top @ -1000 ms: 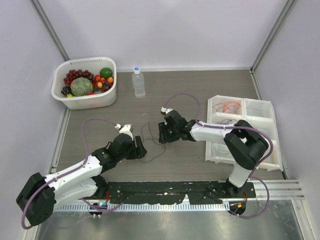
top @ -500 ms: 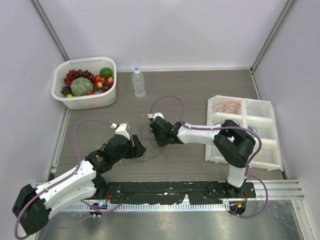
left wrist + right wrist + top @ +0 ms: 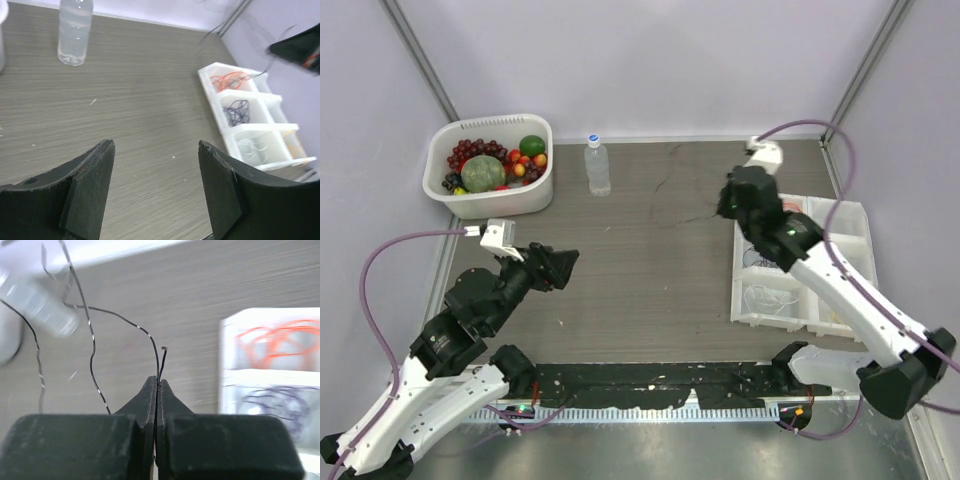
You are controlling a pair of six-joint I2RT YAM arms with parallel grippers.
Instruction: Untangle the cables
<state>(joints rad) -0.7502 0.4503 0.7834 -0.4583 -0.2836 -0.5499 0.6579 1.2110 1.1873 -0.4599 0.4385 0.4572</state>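
Observation:
My right gripper [image 3: 157, 383] is shut on a thin black cable [image 3: 120, 317], pinched at the very tips of the jaws, and the cable loops away to the left above the table. From above, the right gripper [image 3: 725, 207] hangs raised just left of the white tray [image 3: 868, 240], with the black cable [image 3: 665, 185] trailing faintly left. Orange cables [image 3: 230, 80] and purple cables [image 3: 236, 111] lie in separate tray compartments. The left gripper [image 3: 155, 147] is open over bare table with nothing between its fingers; seen from above, this gripper [image 3: 557, 265] is at the left.
A clear water bottle [image 3: 597, 165] stands at the back of the table. A white basket [image 3: 490, 205] of fruit sits at the back left. The tray [image 3: 215, 75] also holds pale wires [image 3: 252, 147] and yellow ones [image 3: 292, 142] in its nearer compartments.
The right gripper shut on the black cable at mid-table, then lifted and swung right toward the tray with it. The left arm drew back left and its jaws widened slightly.

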